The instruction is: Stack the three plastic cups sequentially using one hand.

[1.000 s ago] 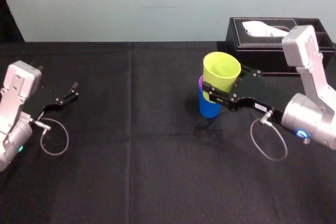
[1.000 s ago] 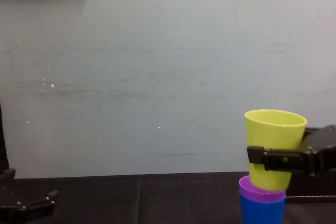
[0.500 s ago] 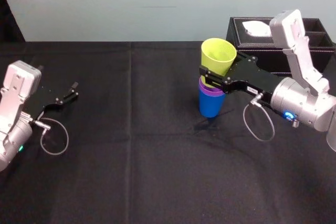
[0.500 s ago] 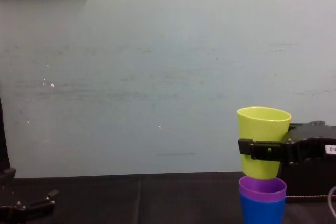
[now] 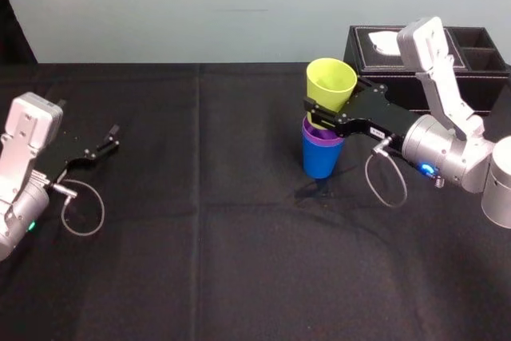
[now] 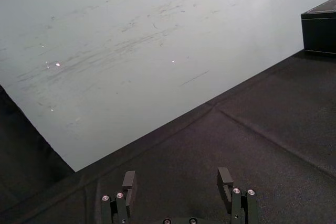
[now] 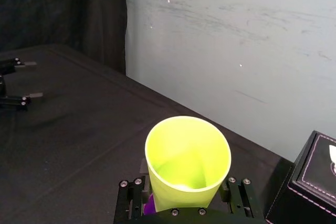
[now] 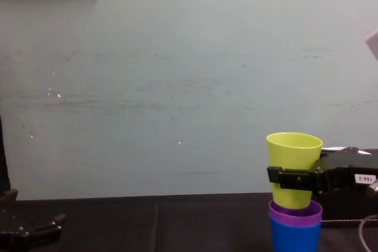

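The blue cup (image 5: pixel 321 161) stands on the black table with the purple cup (image 5: pixel 322 136) nested inside it. My right gripper (image 5: pixel 323 111) is shut on the yellow-green cup (image 5: pixel 331 85), one finger on each side of its lower half. In the chest view the yellow-green cup (image 8: pixel 293 160) is upright, its base just inside the purple cup's (image 8: pixel 295 212) rim, above the blue cup (image 8: pixel 294 237). The right wrist view looks down into the yellow-green cup (image 7: pixel 188 158) between the fingers (image 7: pixel 130 195). My left gripper (image 5: pixel 102 148) rests open at the table's left side.
A black tissue box (image 5: pixel 399 65) stands at the back right, just behind the right arm and the stack. A grey wall runs behind the table. The left gripper (image 6: pixel 177 182) has only bare black cloth before it.
The right gripper has straightened the yellow-green cup over the stack and lowered it, so its base now sits inside the purple cup's rim. The left arm has not moved.
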Motion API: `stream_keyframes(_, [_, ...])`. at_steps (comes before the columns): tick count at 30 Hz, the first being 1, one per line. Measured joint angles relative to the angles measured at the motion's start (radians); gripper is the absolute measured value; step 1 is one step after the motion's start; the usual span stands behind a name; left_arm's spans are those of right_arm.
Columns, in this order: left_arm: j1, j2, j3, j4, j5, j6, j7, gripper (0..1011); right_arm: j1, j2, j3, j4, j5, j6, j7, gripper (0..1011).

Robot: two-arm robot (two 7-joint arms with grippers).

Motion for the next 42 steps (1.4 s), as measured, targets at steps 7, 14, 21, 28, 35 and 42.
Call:
stream_keyframes(7, [0.000, 0.000, 0.000, 0.000, 0.000, 0.000, 0.000, 1011, 0.004, -0.010, 0.001, 0.026, -0.007, -0.004, 0.004, 723])
stream_keyframes(14, [0.000, 0.000, 0.000, 0.000, 0.000, 0.000, 0.000, 1011, 0.000, -0.015, 0.002, 0.037, -0.012, -0.003, 0.010, 723])
stream_keyframes(21, [0.000, 0.000, 0.000, 0.000, 0.000, 0.000, 0.000, 1011, -0.006, -0.017, 0.004, 0.043, -0.013, -0.003, 0.016, 723])
stream_keyframes(28, [0.000, 0.000, 0.000, 0.000, 0.000, 0.000, 0.000, 1011, -0.007, -0.018, 0.005, 0.047, -0.012, -0.003, 0.019, 723])
stream_keyframes(35, [0.000, 0.000, 0.000, 0.000, 0.000, 0.000, 0.000, 1011, -0.008, -0.018, 0.005, 0.047, -0.012, -0.003, 0.019, 822])
stream_keyframes(42, [0.000, 0.000, 0.000, 0.000, 0.000, 0.000, 0.000, 1011, -0.008, -0.017, 0.005, 0.046, -0.011, -0.002, 0.018, 1003])
